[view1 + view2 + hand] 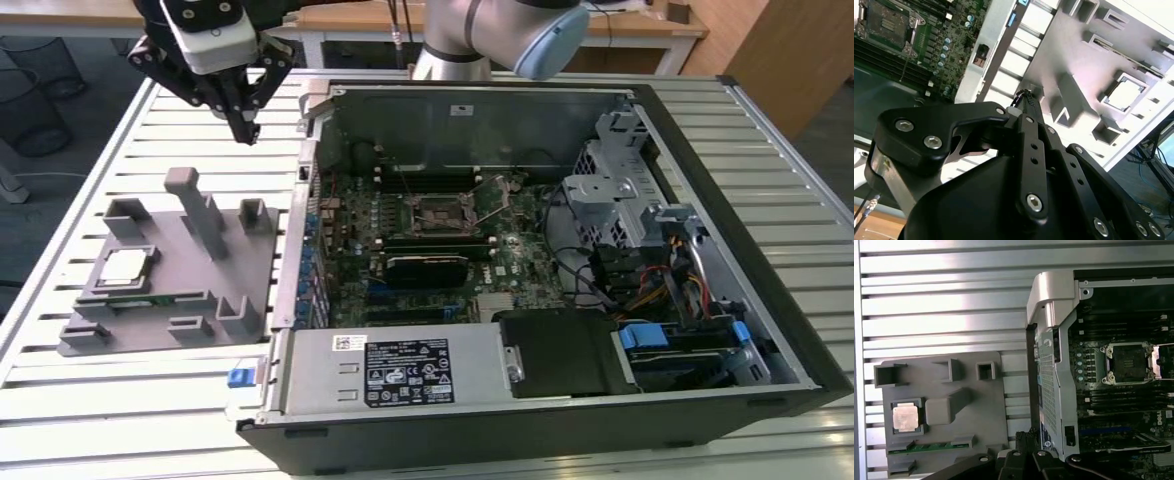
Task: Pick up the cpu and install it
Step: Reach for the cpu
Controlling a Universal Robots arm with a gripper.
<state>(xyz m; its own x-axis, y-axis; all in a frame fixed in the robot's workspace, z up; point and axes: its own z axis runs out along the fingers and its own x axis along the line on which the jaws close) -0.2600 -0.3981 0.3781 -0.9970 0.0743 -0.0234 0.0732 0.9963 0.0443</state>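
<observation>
Exterior view, nearest edge first. A pale slatted metal surface (134,400) carries a black computer case (561,435), which lies open on its side. A silver power-supply box (387,370) sits at the case's near end.

At 9 o'clock from the case, just beside it, rests a grey moulded plastic fixture (160,240) with upright posts. The small flat square cpu (124,268), with a shiny silver-grey top, lies flat in a square pocket of this fixture, well apart from the end effector. A long green memory stick (127,300) lies in a slot just at 6 o'clock of the cpu.

Farther in, inside the case, sits the black-framed square motherboard socket (441,213).

Farthest back, the black end effector (246,128) hangs above the surface at 12 o'clock from the fixture, pointing down. Its fingertips (1026,97) are pressed together in the second wrist view, with nothing between them. The grey robot arm (481,35) rises at 12 o'clock beyond the case.
</observation>
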